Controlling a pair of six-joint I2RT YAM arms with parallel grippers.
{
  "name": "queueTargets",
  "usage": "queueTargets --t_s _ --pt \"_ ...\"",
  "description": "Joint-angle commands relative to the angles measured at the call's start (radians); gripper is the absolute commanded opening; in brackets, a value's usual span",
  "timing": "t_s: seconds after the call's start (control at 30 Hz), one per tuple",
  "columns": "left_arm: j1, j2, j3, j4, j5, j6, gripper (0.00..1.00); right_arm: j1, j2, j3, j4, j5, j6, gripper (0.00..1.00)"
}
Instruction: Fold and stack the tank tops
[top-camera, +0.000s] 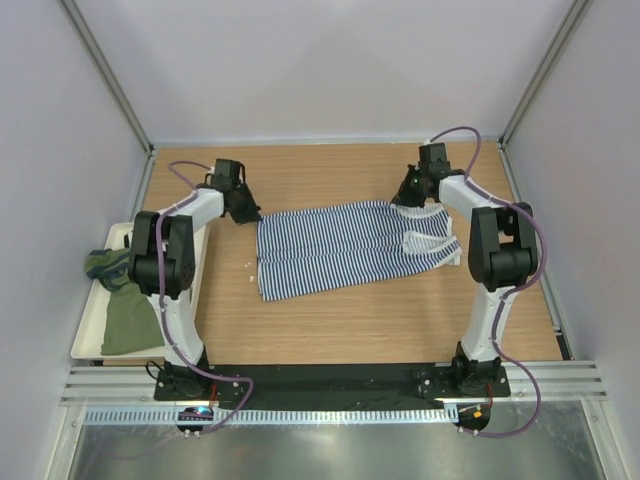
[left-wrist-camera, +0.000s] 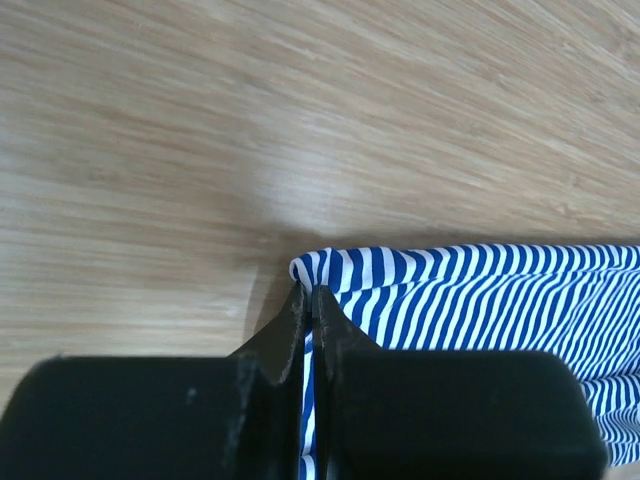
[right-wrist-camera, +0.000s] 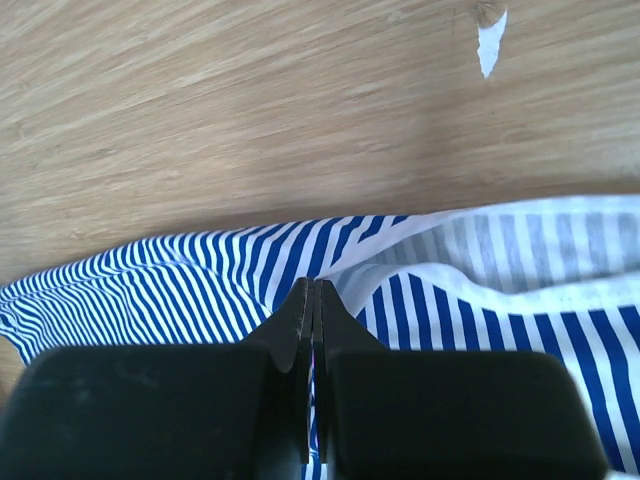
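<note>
**Pinching the striped tank top (top-camera: 345, 245) for a first fold**

Left tool (left-wrist-camera: 308, 295) and right tool (right-wrist-camera: 310, 290) each clamp its far edge. It lies flat on the surface (top-camera: 350, 325), unfolded. The olive tank top (top-camera: 125, 318) lies crumpled in the tray (top-camera: 85, 335) at left. Both folds and the stacking likely remain.

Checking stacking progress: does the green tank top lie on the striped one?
No, the green tank top lies in the tray, apart from the striped tank top.

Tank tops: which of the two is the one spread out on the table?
The navy-and-white striped tank top, laid flat on the wooden table. The olive green one lies crumpled in the white tray at left.
</note>
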Motion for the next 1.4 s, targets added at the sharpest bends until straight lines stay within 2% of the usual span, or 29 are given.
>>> queueTargets --t_s 0.0,0.2,0.47,0.87,1.17,1.37 --pt "-0.002 -0.108 -0.067 0.083 -0.01 0.032 0.0 -0.004 -0.113 -0.06 0.086 0.018 0.034 0.01" --pt "-0.042 -0.195 -0.163 0.15 -0.082 0.083 0.0 -0.004 -0.174 -0.146 0.119 0.025 0.047 0.01" --pt "-0.088 -0.385 -0.341 0.241 -0.156 0.101 0.0 -0.018 -0.255 -0.252 0.149 0.043 0.093 0.01" --pt "-0.132 -0.611 -0.529 0.215 -0.18 0.089 0.0 -0.029 -0.454 -0.445 0.172 0.058 0.103 0.01" --pt "-0.22 -0.746 -0.709 0.208 -0.19 0.057 0.0 -0.029 -0.645 -0.637 0.17 0.101 0.101 0.01" --pt "-0.27 -0.801 -0.773 0.192 -0.204 0.026 0.02 -0.029 -0.674 -0.743 0.189 0.097 0.118 0.01"
